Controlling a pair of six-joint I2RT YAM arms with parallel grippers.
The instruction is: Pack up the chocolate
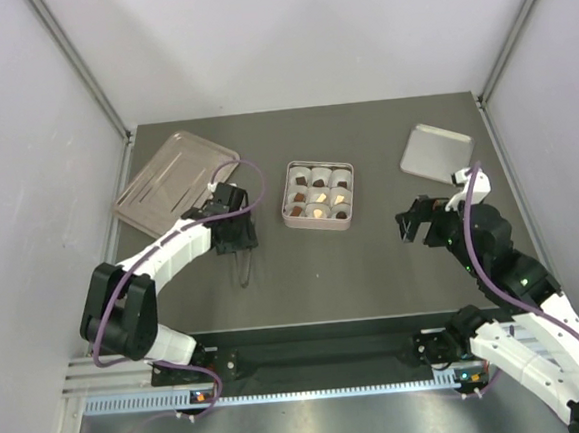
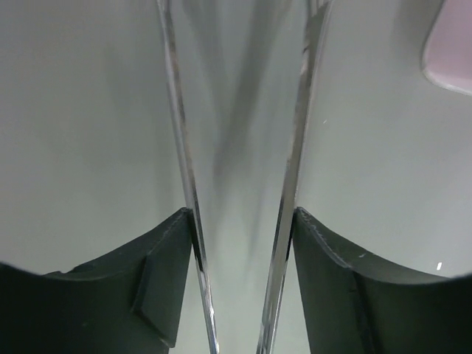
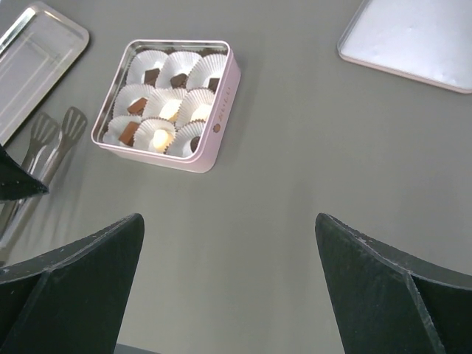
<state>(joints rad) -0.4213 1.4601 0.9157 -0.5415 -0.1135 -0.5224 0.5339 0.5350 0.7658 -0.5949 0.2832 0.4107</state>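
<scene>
Chocolate (image 3: 152,77) in pink tin (image 3: 218,103), side emblem (image 3: 217,127) unreadable, left fingers (image 2: 158,284) holding tongs (image 2: 183,147)

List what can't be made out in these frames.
Left wrist view: the tongs run off the top edge, tips unseen, blurred up close.
Top view: the chocolate is too small to tell shapes.
Right wrist view: the tin wall partly hides the piece in its near corner cup.
Right wrist view: the lid is cut off by the top and right edges, the tray by the left edge.
</scene>
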